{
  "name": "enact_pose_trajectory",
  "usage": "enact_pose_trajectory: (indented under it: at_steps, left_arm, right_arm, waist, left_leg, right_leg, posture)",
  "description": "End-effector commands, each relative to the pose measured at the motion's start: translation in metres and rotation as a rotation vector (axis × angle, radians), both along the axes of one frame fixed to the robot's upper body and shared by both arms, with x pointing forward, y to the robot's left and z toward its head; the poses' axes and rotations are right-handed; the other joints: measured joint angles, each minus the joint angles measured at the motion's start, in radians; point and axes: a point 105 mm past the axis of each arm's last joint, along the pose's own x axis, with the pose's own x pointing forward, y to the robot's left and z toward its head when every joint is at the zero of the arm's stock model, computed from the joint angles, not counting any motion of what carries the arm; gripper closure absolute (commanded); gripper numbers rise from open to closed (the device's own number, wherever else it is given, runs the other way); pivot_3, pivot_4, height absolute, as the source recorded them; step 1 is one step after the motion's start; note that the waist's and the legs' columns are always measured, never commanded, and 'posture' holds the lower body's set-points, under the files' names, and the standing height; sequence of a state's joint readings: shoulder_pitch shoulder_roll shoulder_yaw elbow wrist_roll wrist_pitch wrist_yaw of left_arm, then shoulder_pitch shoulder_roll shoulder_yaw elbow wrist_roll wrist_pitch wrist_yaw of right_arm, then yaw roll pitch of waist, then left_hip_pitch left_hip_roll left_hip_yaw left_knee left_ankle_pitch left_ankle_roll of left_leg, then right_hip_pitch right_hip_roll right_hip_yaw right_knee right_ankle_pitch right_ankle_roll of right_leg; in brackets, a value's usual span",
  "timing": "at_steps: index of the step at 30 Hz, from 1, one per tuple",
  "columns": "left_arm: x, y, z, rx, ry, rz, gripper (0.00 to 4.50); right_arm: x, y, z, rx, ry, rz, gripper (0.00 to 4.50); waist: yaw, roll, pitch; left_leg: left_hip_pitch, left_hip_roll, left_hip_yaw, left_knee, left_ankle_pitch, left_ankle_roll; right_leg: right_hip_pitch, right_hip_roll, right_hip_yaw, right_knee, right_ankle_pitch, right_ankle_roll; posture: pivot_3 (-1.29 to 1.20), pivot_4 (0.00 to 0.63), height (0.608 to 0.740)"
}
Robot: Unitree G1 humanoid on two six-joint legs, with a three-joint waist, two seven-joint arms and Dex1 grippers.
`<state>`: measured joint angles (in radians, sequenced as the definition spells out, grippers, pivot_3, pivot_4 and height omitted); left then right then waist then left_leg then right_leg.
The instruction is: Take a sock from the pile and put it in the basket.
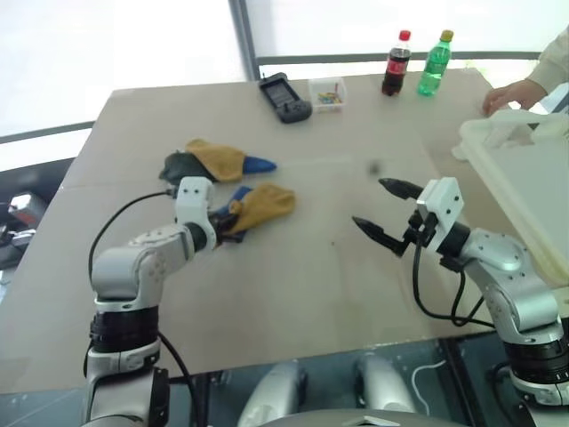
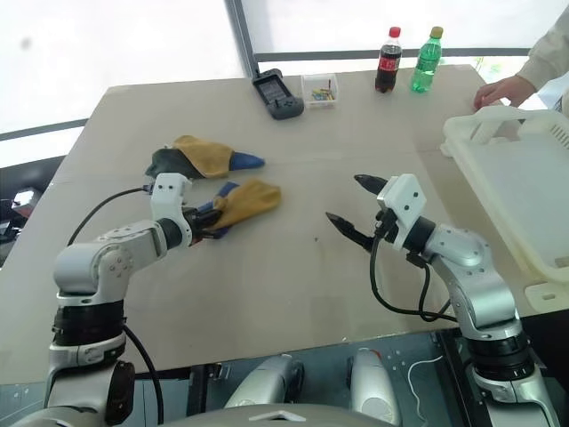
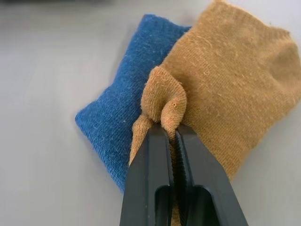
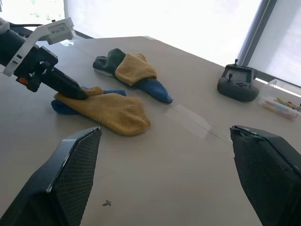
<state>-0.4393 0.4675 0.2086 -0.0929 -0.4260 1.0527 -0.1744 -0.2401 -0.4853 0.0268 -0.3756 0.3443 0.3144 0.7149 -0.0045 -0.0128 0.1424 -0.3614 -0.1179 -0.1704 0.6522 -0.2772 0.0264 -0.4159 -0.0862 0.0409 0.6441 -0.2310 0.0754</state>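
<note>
The pile (image 1: 213, 162) of dark green, mustard and blue socks lies on the left part of the table. Just in front of it a mustard sock (image 1: 265, 205) rests flat on top of a blue sock (image 3: 113, 113). My left gripper (image 3: 171, 134) is shut on a bunched fold at the near end of the mustard sock. My right gripper (image 1: 373, 205) hovers open over the middle of the table, pointing left toward the socks, with nothing between its fingers (image 4: 75, 174). The whitish basket (image 2: 498, 124) stands at the right edge of the table.
At the far edge stand a cola bottle (image 1: 396, 62) and a green bottle (image 1: 436, 62), with a small clear box (image 1: 327, 93) of coloured bits and a dark controller (image 1: 284, 98) beside them. A person's hand (image 1: 516, 93) rests behind the basket.
</note>
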Motion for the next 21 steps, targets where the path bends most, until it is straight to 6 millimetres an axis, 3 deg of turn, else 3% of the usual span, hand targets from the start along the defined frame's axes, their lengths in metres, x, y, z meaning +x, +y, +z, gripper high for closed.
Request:
enact_pose_trajectory:
  at_steps: [1,4,7,14,18,21]
  left_arm:
    - [0.018,0.018,0.008,0.015,-0.094,0.120,4.46]
    - [0.026,-0.004,0.041,-0.107,-0.246,0.006,4.46]
    - [0.011,-0.032,0.057,-0.183,-0.282,-0.194,4.46]
    - [-0.027,-0.052,0.054,-0.232,-0.201,-0.413,4.46]
    - [-0.053,-0.062,0.032,-0.246,-0.038,-0.526,4.46]
    - [-0.069,-0.064,0.004,-0.212,0.114,-0.562,4.46]
  right_arm:
    - [-0.005,0.001,0.013,0.013,-0.054,0.010,0.00]
    - [-0.006,0.000,0.013,0.013,-0.055,0.009,0.00]
    - [-0.007,0.000,0.012,0.014,-0.055,0.008,0.00]
    - [-0.008,0.000,0.012,0.019,-0.049,0.007,0.00]
    - [-0.008,0.000,0.011,0.020,-0.046,0.005,0.00]
    - [-0.009,0.000,0.011,0.021,-0.047,0.000,0.00]
  waist:
    - [0.002,-0.001,0.000]
    - [0.002,-0.001,0.000]
    - [0.000,-0.002,0.000]
    - [-0.010,-0.002,0.001]
    - [-0.008,-0.001,0.001]
    - [-0.007,-0.001,0.001]
  left_leg:
    - [0.000,0.000,-0.001,0.000,0.000,0.000]
    - [-0.001,0.000,0.000,0.001,0.000,0.000]
    - [-0.005,0.000,0.000,0.001,0.000,0.000]
    - [-0.006,0.000,0.000,0.000,0.000,0.000]
    - [-0.004,0.000,-0.001,0.000,0.000,0.000]
    - [-0.003,0.000,-0.001,0.000,0.000,0.000]
  right_leg:
    - [0.000,0.000,-0.001,0.000,0.000,0.000]
    - [0.000,0.000,-0.001,0.000,0.000,0.000]
    - [-0.002,-0.001,-0.001,-0.001,0.000,0.000]
    - [-0.005,-0.001,0.000,-0.002,0.000,0.000]
    - [-0.004,0.001,0.000,0.000,0.000,0.000]
    - [-0.003,0.001,0.000,0.000,0.000,0.000]
  posture:
    - [0.00,0.150,0.740]
    - [0.00,0.150,0.740]
    - [0.00,0.150,0.740]
    - [0.00,0.150,0.740]
    - [0.00,0.150,0.740]
    - [0.00,0.150,0.740]
